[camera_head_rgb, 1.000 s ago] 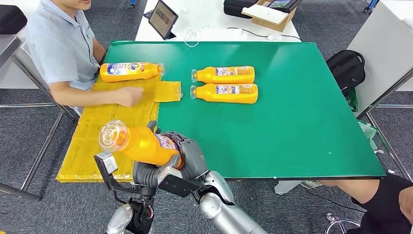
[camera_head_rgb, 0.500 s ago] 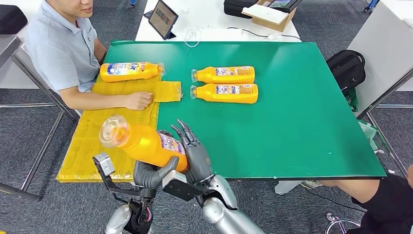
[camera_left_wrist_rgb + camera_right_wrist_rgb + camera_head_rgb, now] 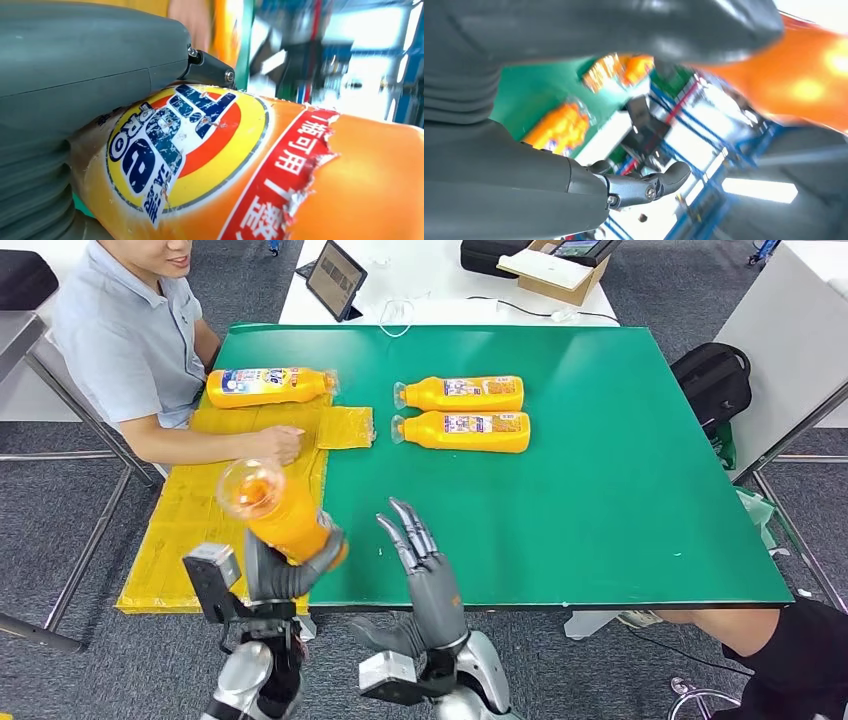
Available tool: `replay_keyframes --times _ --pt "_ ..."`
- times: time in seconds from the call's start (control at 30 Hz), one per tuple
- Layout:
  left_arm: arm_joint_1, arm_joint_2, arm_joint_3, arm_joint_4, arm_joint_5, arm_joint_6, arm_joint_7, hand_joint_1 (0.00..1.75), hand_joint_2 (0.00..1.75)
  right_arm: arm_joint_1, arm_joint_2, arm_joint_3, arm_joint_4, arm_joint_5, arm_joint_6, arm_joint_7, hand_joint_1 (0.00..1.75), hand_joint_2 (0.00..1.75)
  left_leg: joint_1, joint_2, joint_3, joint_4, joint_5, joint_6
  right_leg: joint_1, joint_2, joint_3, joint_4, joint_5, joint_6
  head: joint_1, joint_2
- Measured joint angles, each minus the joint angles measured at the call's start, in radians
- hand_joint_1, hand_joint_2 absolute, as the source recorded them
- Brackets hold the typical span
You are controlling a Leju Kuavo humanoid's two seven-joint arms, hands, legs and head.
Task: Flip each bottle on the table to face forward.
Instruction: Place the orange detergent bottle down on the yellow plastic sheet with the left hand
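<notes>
Lower left of frame: left hand point(image 3: 285, 575) grips a smooth orange plastic bottle point(image 3: 278, 513), clear cap toward the camera, glossy label torn at the edge in the left wrist view. Right hand point(image 3: 425, 575) beside it, fingers spread, holding nothing. Mid frame: flat green table point(image 3: 620, 470), crinkly yellow sheet point(image 3: 215, 500) with a person's hand point(image 3: 272, 445) on it. Farther up: two bottles point(image 3: 462, 412) lying side by side, another bottle point(image 3: 268, 386) upper left.

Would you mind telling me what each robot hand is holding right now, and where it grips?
The left robot hand grips an orange bottle around its lower body. The right robot hand holds nothing.
</notes>
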Motion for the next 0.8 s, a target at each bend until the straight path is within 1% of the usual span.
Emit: replay_keyframes --times 0.1,0.17,0.27,0.37,0.5,0.57,0.63,0.8 --pt "-0.052 0.006 0.061 0.067 -0.256 0.127 0.006 1.75 1.75 0.038 -0.016 -0.013 -0.083 -0.022 -0.033 -0.024 0.00 0.00 0.000 0.000 0.000 0.000 0.000 0.000 0.000 0.000 0.000 0.000 0.000 0.000 0.000 0.000" --pt "-0.087 0.014 0.100 0.121 -0.376 0.172 0.018 1.75 1.75 0.056 -0.023 -0.026 -0.131 -0.036 -0.054 -0.039 0.00 0.00 0.000 0.000 0.000 0.000 0.000 0.000 0.000 0.000 0.000 0.000 0.000 0.000 0.000 0.000" --pt "-0.138 0.025 0.155 0.200 -0.461 0.187 0.037 1.75 1.75 0.078 -0.028 -0.047 -0.188 -0.071 -0.065 -0.053 0.00 0.00 0.000 0.000 0.000 0.000 0.001 0.000 0.000 0.000 0.000 0.000 0.000 0.000 0.000 0.000" --pt "-0.192 0.040 0.187 0.287 -0.574 0.213 0.072 1.75 1.75 0.090 -0.029 -0.066 -0.222 -0.109 -0.055 -0.057 0.00 0.00 0.000 0.000 0.000 0.000 0.001 0.000 0.000 0.000 0.000 0.000 0.000 0.000 0.000 0.000" --pt "-0.267 0.069 0.196 0.409 -0.791 0.242 0.142 1.75 1.75 0.093 -0.029 -0.077 -0.234 -0.129 -0.017 -0.058 0.00 0.00 0.000 0.000 0.000 0.000 0.001 0.000 0.000 0.000 0.000 0.000 0.000 0.000 0.000 0.000" --pt "-0.308 0.087 0.191 0.475 -0.902 0.228 0.181 1.75 1.75 0.093 -0.029 -0.078 -0.234 -0.131 0.006 -0.059 0.00 0.00 0.000 0.000 0.000 0.000 0.001 0.000 0.000 0.000 0.000 0.000 0.000 0.000 0.000 0.000" --pt "-0.342 0.103 0.187 0.529 -0.949 0.211 0.200 1.75 1.75 0.093 -0.029 -0.078 -0.233 -0.132 0.019 -0.059 0.00 0.00 0.000 0.000 0.000 0.000 0.001 0.000 0.000 0.000 0.000 0.001 0.000 0.000 0.000 0.000" --pt "-0.386 0.123 0.184 0.606 -0.970 0.193 0.217 1.75 1.75 0.092 -0.030 -0.079 -0.233 -0.135 0.028 -0.059 0.00 0.00 0.000 0.000 0.000 0.000 0.001 0.000 0.000 0.000 0.000 0.001 0.000 0.000 0.000 0.000"
